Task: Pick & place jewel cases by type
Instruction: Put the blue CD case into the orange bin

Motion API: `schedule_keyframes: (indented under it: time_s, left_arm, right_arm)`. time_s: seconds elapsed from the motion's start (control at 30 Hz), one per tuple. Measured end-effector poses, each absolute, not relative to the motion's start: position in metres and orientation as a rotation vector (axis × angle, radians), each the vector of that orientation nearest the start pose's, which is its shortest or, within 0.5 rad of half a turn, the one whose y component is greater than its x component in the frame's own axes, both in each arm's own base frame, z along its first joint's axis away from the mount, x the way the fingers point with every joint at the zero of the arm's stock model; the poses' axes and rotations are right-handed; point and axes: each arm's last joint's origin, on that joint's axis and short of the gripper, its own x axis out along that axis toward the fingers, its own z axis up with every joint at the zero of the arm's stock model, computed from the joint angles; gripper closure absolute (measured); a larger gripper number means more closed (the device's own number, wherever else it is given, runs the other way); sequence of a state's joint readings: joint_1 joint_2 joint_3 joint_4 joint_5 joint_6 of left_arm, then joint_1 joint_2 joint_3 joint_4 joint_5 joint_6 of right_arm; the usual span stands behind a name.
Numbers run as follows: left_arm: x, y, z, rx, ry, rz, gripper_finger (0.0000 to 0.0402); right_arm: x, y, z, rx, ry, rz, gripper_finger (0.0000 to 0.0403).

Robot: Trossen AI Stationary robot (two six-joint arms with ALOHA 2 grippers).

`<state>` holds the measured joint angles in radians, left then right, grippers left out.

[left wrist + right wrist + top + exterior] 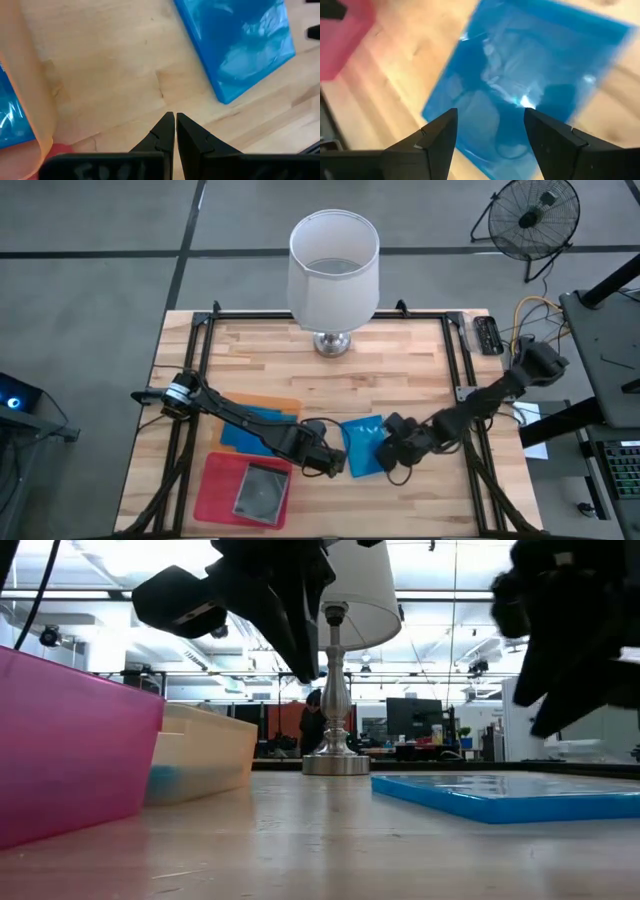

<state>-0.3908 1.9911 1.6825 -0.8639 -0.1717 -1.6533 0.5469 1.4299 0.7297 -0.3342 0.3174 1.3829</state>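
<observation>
- Bench (400, 370) of pale wood slats carries a white-shaded lamp (333, 272) at 12 o'clock, near the far edge.
- Blue jewel case (360, 444) lies flat on bare wood, at about 5 o'clock from the lamp base. It is tilted relative to the bench edges.
- Right end effector (388, 455) hangs over the 3 o'clock edge of that blue case. Fingers are spread apart, nothing between them; the right wrist view shows the case (520, 90) beyond the gap. Contact with the case cannot be told.
- Left end effector (335, 463) sits at 9 o'clock of the same case, just beside it. Its fingers (165, 132) are pressed together tip to tip, holding nothing, over bare wood.
- Orange tray (265, 408) at 8 o'clock from the lamp holds blue cases (245, 435), partly hidden under the left arm.
- Pink tray (215, 485) at 7 o'clock, near the front edge, holds a dark grey case (262, 490) lying flat.
- Low view: blue case (500, 795) flat on the bench, both trays at the other side.
</observation>
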Motion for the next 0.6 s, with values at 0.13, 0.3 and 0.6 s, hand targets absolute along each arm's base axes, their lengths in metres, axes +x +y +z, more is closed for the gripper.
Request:
schedule_keyframes:
  time_s: [0.13, 0.3, 0.6]
  left_arm:
    - [0.389, -0.151, 0.239, -1.174, 0.929, 0.765, 0.0402]
    - [0.399, -0.144, 0.236, -1.245, 0.872, 0.782, 0.0402]
    - [0.418, -0.138, 0.204, -1.373, 0.836, 0.877, 0.0402]
  right_arm:
    - [0.206, 0.122, 0.187, 0.830, 0.846, -0.500, 0.0179]
    - [0.192, 0.117, 0.199, 0.793, 0.853, -0.487, 0.0179]
    - [0.185, 0.116, 0.202, 0.667, 0.886, -0.422, 0.0179]
